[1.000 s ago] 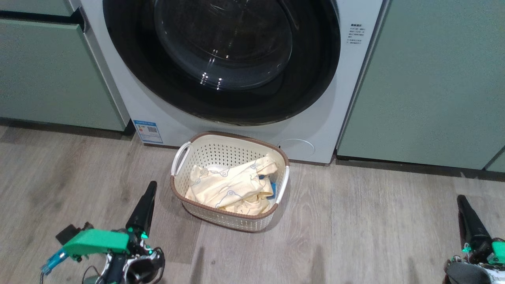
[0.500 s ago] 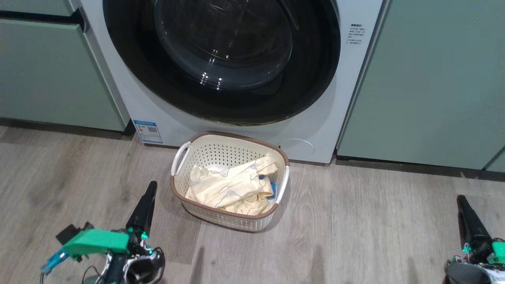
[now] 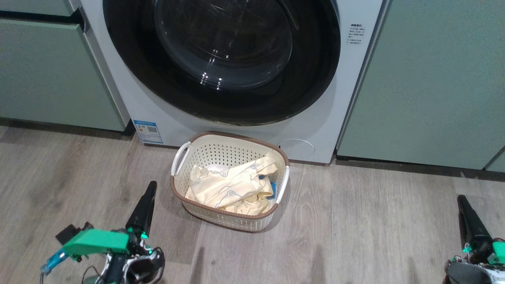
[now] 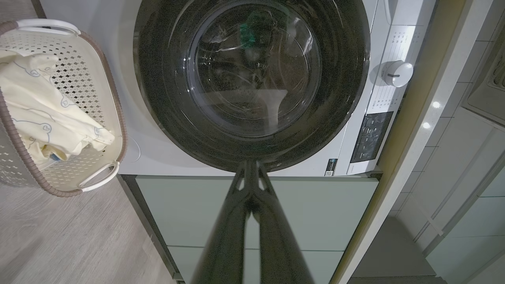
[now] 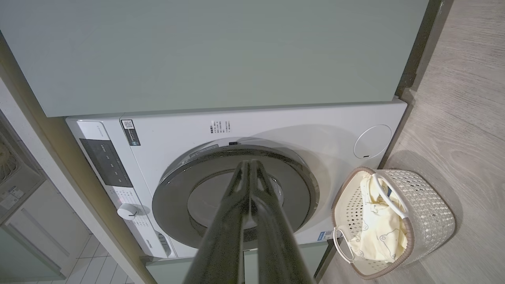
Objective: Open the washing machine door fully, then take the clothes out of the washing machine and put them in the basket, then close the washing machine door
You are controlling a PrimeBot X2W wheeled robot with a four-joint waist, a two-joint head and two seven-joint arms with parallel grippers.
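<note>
The white washing machine [image 3: 165, 114] [image 5: 300, 130] stands between green cabinets, and its black-rimmed door [image 3: 221, 59] [image 4: 252, 79] [image 5: 236, 197] stands slightly ajar. On the floor in front sits the cream basket [image 3: 185, 154] [image 4: 94, 79] [image 5: 430, 221] holding pale-yellow clothes [image 3: 232, 185] [image 4: 43, 114] [image 5: 378, 228]. My left gripper [image 3: 151, 186] [image 4: 249, 163] hovers shut and empty just left of the basket. Far off at the lower right, my right gripper [image 3: 461, 199] [image 5: 249, 162] is shut and empty too.
Sage-green cabinet fronts [image 3: 430, 83] flank the washer on both sides, another one at the left [image 3: 47, 71]. Grey wood-look floor [image 3: 355, 228] spreads between the grippers. A white control dial [image 4: 396, 73] sits on the washer's panel.
</note>
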